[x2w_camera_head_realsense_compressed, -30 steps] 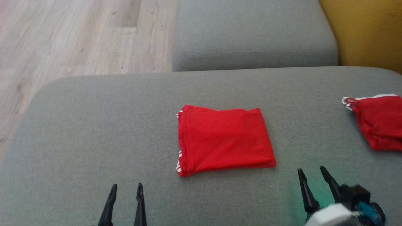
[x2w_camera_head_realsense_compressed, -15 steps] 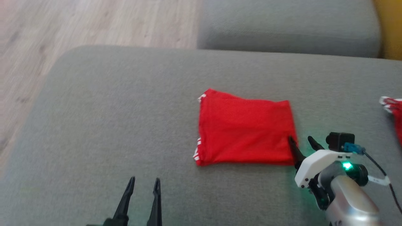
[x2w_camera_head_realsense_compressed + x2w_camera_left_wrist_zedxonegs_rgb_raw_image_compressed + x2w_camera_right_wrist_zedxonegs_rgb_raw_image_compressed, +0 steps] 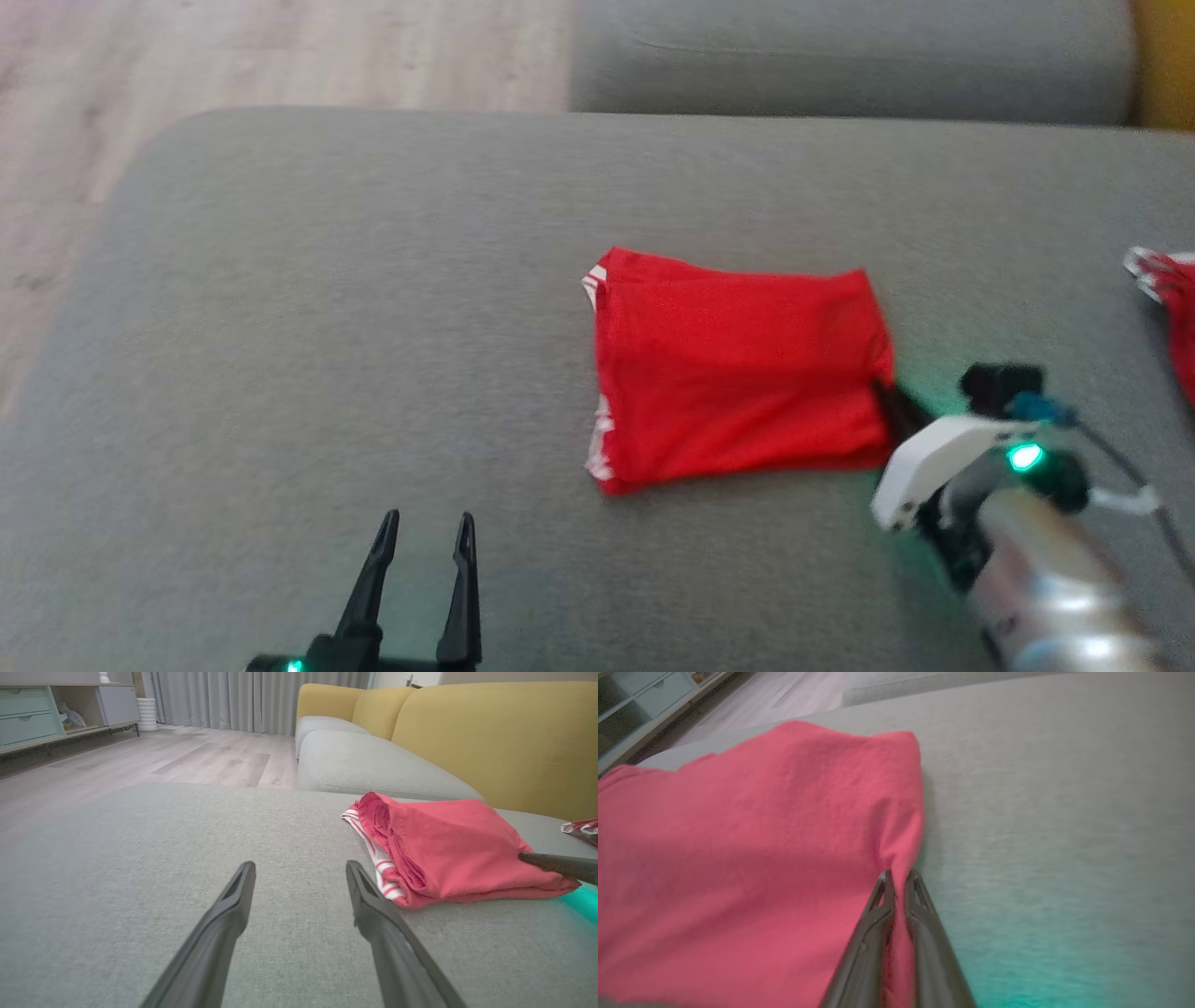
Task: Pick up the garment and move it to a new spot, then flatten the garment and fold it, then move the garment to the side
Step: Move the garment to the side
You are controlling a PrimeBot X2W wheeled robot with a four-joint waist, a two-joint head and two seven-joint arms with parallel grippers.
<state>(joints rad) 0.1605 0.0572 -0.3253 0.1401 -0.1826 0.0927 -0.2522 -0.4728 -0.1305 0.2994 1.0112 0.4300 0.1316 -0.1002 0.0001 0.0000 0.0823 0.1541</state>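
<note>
The garment (image 3: 738, 373) is a folded red piece with white-striped trim, lying in the middle of a grey sofa cushion (image 3: 327, 327). My right gripper (image 3: 885, 399) is shut on the garment's right edge; in the right wrist view its fingers (image 3: 896, 882) pinch a fold of the red cloth (image 3: 738, 849). My left gripper (image 3: 425, 532) stands open near the cushion's front edge, left of the garment and apart from it. In the left wrist view the garment (image 3: 448, 844) lies to the right, beyond the left gripper (image 3: 299, 870), with one dark finger (image 3: 556, 864) of the right gripper at its right edge.
A second red garment (image 3: 1172, 317) lies at the cushion's right edge. Another grey cushion (image 3: 840, 56) and the yellow sofa back (image 3: 490, 732) lie beyond. Wooden floor (image 3: 233, 56) runs past the cushion's left and far-left edges.
The camera has shifted. My right gripper reached forward to the garment's right edge and shut on it, bunching that edge slightly. The left gripper stayed open.
</note>
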